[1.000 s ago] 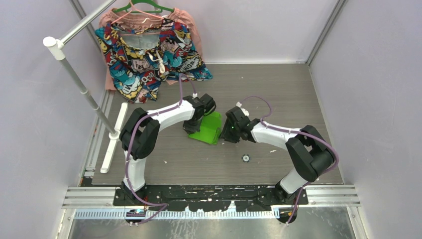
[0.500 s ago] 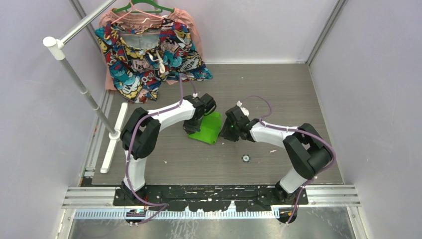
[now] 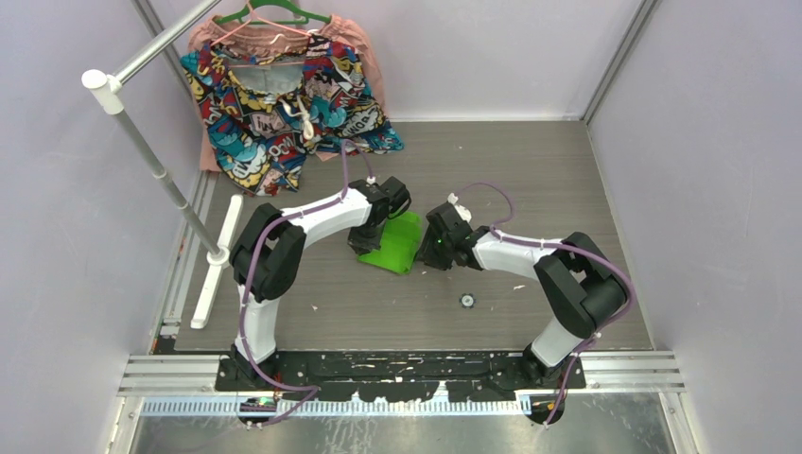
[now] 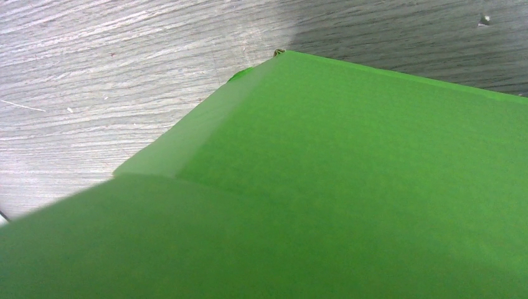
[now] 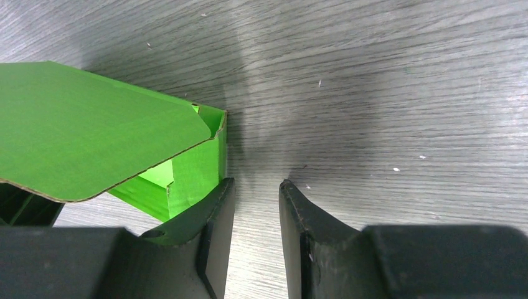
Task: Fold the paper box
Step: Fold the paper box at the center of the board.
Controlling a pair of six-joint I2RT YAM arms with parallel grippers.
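On the table [image 3: 539, 180], the box [image 3: 397, 244] lies between the two grippers. It is bright green card. It is partly folded, with a side wall standing up and a wide flap with a round corner lying over the top.

At the left side of the box is the left gripper [image 3: 364, 241]. It sits low, right against the card. Its jaws are together. Its own camera sees only green card [image 4: 348, 180] and a bit of table, so I cannot tell if card is pinched between them.

At the right side of the box is the right gripper [image 3: 435, 248]. Its jaws are a little apart [image 5: 255, 187], and only bare table shows in the gap. It holds nothing. One finger [image 5: 215, 212] is just beside the near corner of the box [image 5: 93, 124], low on the wall. The other finger [image 5: 299, 218] is farther from the box.

In front of the box and to its right lies a small round thing [image 3: 466, 301]. Far behind the box and to its left, a bright shirt [image 3: 284, 109] hangs on a hanger [image 3: 274, 11]. A white pole [image 3: 156, 161] leans well to the left of the box.
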